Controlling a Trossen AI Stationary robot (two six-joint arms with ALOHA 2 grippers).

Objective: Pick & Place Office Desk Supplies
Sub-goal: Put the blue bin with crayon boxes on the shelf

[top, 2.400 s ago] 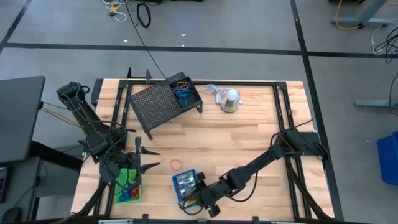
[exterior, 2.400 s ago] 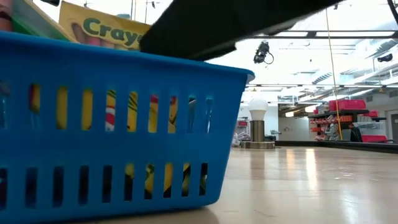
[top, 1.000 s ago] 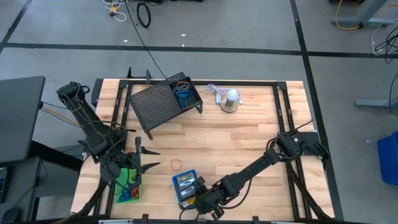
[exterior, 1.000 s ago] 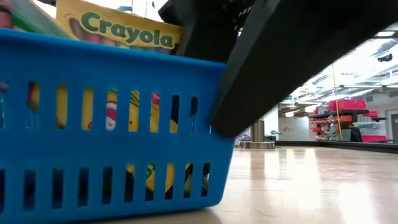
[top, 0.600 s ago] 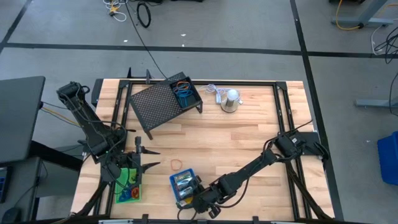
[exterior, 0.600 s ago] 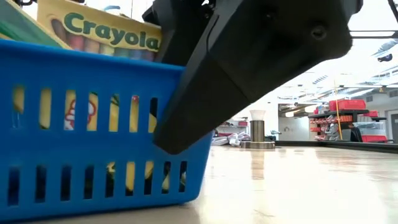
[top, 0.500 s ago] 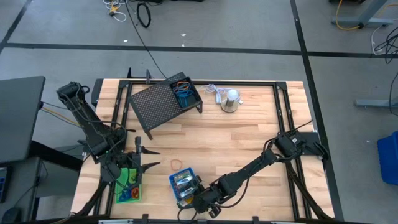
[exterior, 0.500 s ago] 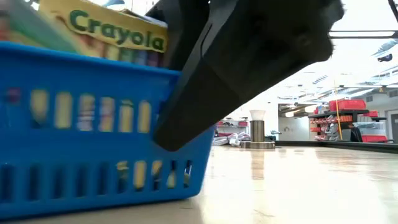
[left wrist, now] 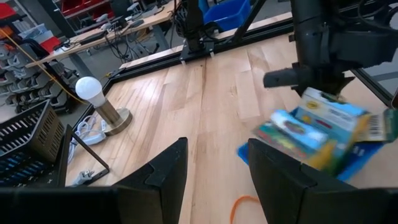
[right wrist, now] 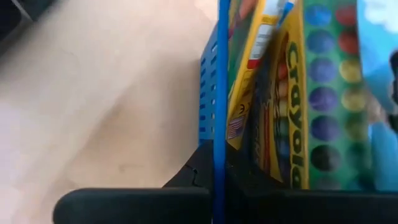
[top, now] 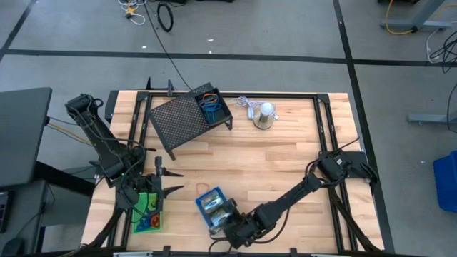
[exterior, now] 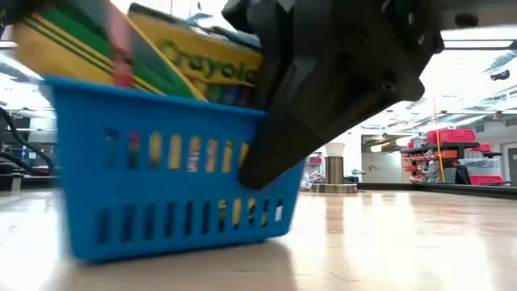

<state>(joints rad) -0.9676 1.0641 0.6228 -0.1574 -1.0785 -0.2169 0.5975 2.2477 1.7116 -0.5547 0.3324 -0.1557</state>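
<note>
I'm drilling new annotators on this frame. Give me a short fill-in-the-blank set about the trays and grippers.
1. The right gripper is shut on the rim of the ____ tray.
2. That tray holds ____ boxes.
3. The left gripper hovers beside the ____ tray.

Missing words: blue; crayon; green

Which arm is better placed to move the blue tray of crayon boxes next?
Right. The right gripper is shut on the blue tray's wall; the left gripper hangs open by the green tray.

wooden table (top: 285,153) — mesh rack (top: 182,121), orange loop (top: 208,189).
</note>
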